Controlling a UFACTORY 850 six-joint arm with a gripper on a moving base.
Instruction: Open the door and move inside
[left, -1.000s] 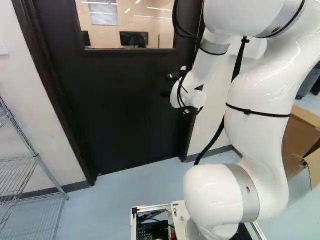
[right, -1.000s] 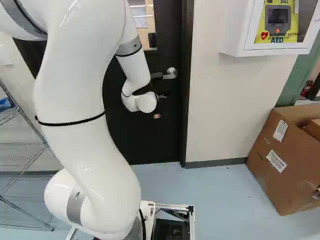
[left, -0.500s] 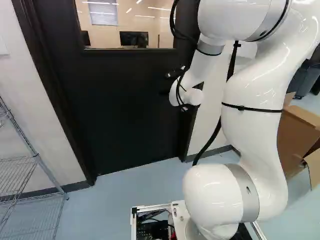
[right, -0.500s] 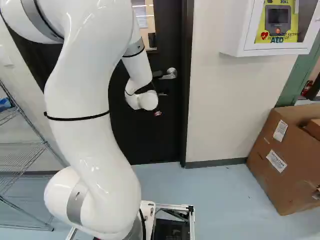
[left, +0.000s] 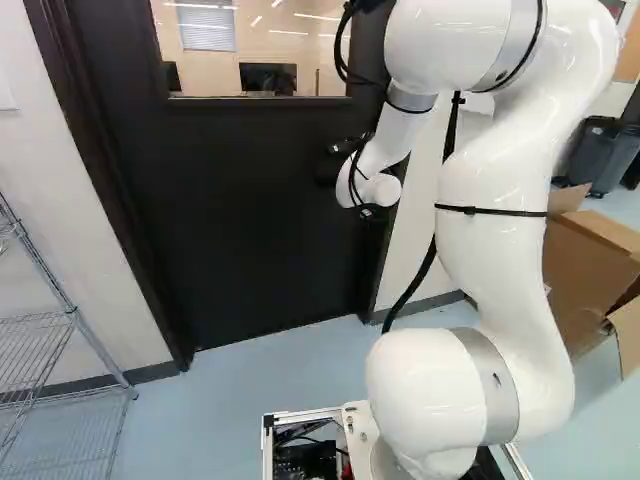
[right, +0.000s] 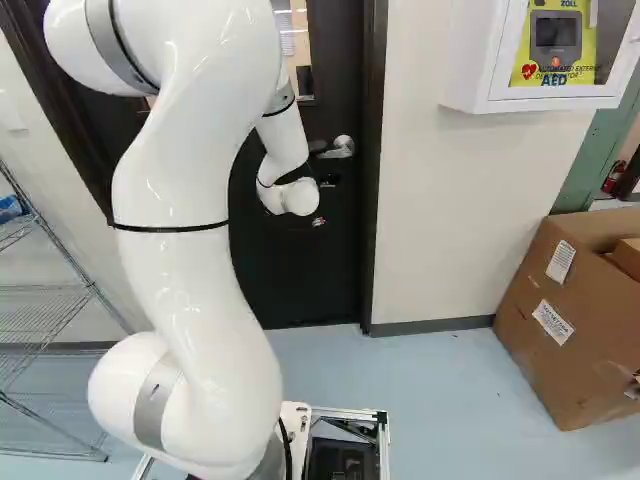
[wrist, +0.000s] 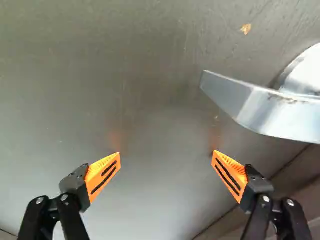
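Observation:
The dark door (left: 250, 210) stands closed in its frame, with a window in its upper half. In the left base view my gripper (left: 332, 162) is a dark shape close before the door, its fingers hard to make out. Seen from the wrist, my gripper (wrist: 167, 152) is open, orange pads wide apart, with only door surface (wrist: 150, 90) beyond them. The silver lever handle (wrist: 270, 110) lies ahead of and beside the finger nearer the door frame, its free end pointing inward, not between the pads. The right base view shows the handle (right: 340, 147) just beyond my wrist.
A wire shelf (left: 70, 315) stands left of the door. Right of it are the wall, a white AED cabinet (right: 545, 60) and a large cardboard box (right: 570, 320) on the floor. Grey bins (left: 605, 155) show farther back.
The arm has reached forward, its wrist shifting slightly left in the left base view and right in the right one, while the upper links swung over. Base and door have stayed put.

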